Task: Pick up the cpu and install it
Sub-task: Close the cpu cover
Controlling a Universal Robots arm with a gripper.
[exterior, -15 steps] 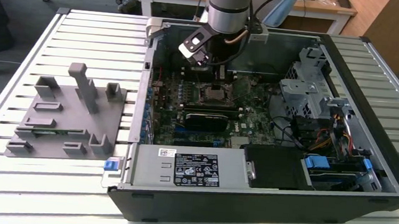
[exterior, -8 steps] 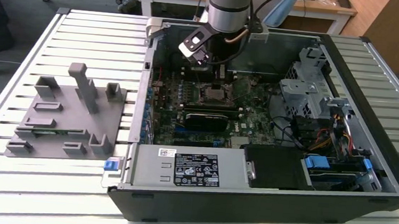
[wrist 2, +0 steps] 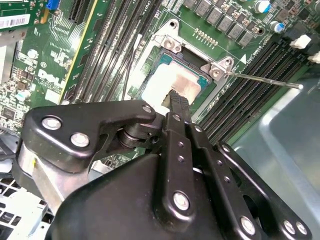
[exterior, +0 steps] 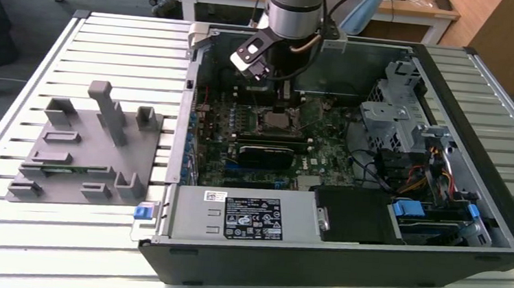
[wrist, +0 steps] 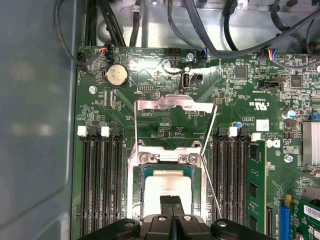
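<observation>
Silver-topped square cpu (wrist: pixel 167 186) lies flat in the green motherboard's (wrist: pixel 150 75) open socket, and the black gripper (wrist: pixel 170 199) touches its top, fingers clenched together, empty.

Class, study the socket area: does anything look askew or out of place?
Nothing stands out. The cpu lies square in its socket, under the shut fingers of the gripper. The clamp plate is folded open and its lever released, so the cpu is not yet locked.

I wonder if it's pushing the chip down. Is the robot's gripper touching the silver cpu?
Cannot tell. In the second wrist view the gripper tip overlaps the cpu, so it hides whether there is contact or a gap.
</observation>
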